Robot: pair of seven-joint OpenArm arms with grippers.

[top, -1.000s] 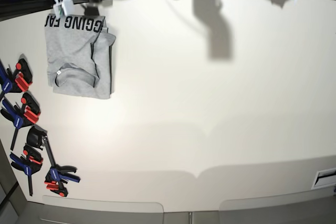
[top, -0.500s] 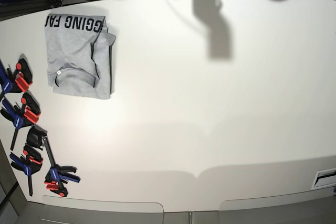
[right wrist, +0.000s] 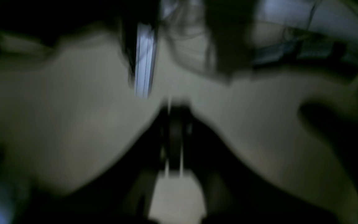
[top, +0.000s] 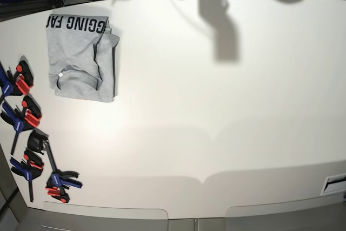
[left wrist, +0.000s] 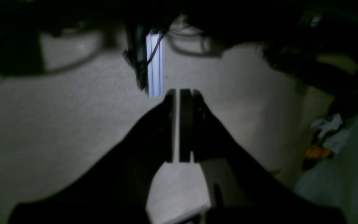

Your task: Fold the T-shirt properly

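The left gripper (left wrist: 178,124) is hanging over a dim pale surface with its jaws all but closed, only a thin slit between them and nothing in it; the right gripper (right wrist: 174,137) is badly blurred but looking shut and empty. The shirt (top: 81,58) is lying folded at the table's (top: 216,133) far left, lettering along its far edge, with clamps (top: 32,150) sitting along the left edge, just nearer than it.

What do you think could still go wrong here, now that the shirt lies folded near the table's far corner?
1. The T-shirt lies close to the table's far edge, so a nudge might slide it off.
2. One flap overlaps unevenly along its side, so the fold may loosen or look untidy.
3. The clamps lie just beside it; anything reaching for the shirt could catch them.
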